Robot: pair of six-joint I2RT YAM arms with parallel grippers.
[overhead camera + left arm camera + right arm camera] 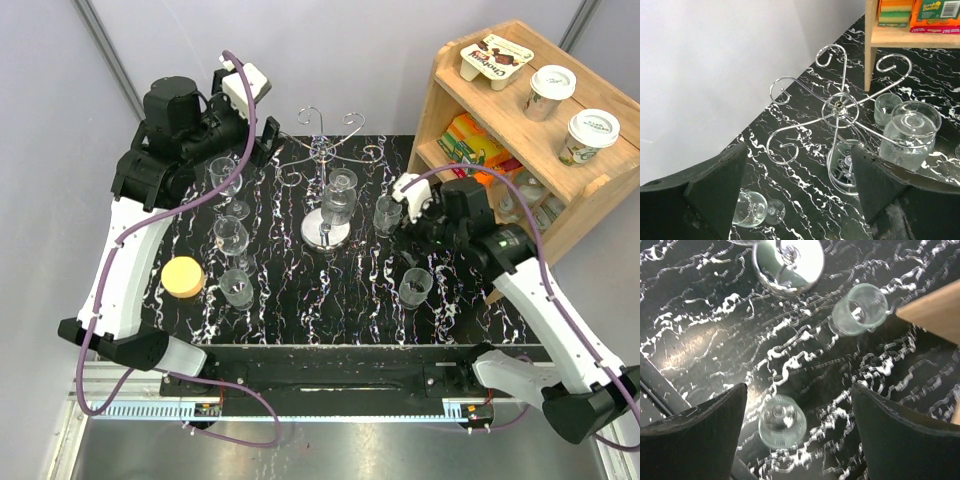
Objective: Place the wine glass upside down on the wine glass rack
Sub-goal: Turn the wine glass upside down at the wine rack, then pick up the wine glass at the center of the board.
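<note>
So the rack (322,190) sat at the far middle of the black marbled table (300,320). One wine glass (910,132) hung upside down from a wire arm on its right side, foot up top.

The left gripper (799,150) was at the far left, aimed at the rack's curly top. Its fingers (715,190) were spread wide with nothing between them. A stemmed glass (751,210) sat on the table just beside one finger, apart from it and well short of the rack.

The right gripper (799,390) hung over the right side of the table looking down at a slant, also spread wide and gripping nothing. A near glass (782,427) showed between its fingers (695,435) in the wrist view, but neither finger touched it. A far glass (860,307) stood between that one and the rack's shiny round base (787,262), close to the base.

There was also an orange disc (183,277) on the near left, and a wooden shelf (540,130) off to the right.
</note>
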